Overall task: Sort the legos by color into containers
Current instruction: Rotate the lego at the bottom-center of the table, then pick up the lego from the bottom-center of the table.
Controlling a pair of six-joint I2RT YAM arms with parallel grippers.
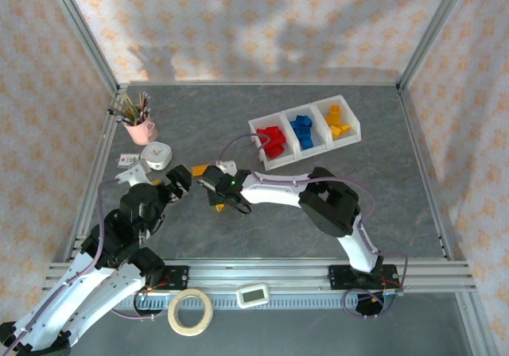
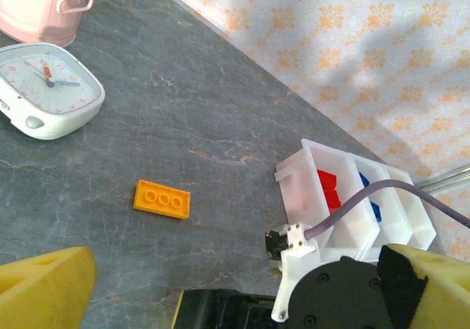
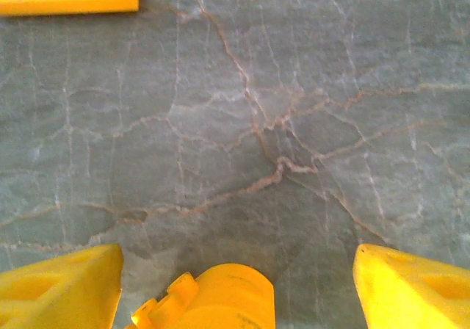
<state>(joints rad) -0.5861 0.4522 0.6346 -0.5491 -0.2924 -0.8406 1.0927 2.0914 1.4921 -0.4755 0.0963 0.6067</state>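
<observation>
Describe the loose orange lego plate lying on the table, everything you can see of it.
The orange plate is a thin, flat rectangular piece of glossy plastic with three round rings in a row on its top face. It lies flat and slightly skewed on the grey marbled table, well apart from the white bins and the clock. Nothing but the table touches it.

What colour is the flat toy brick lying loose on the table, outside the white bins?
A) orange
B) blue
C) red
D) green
A: the flat brick lying on the grey table, apart from the bins, is plainly orange.
</observation>
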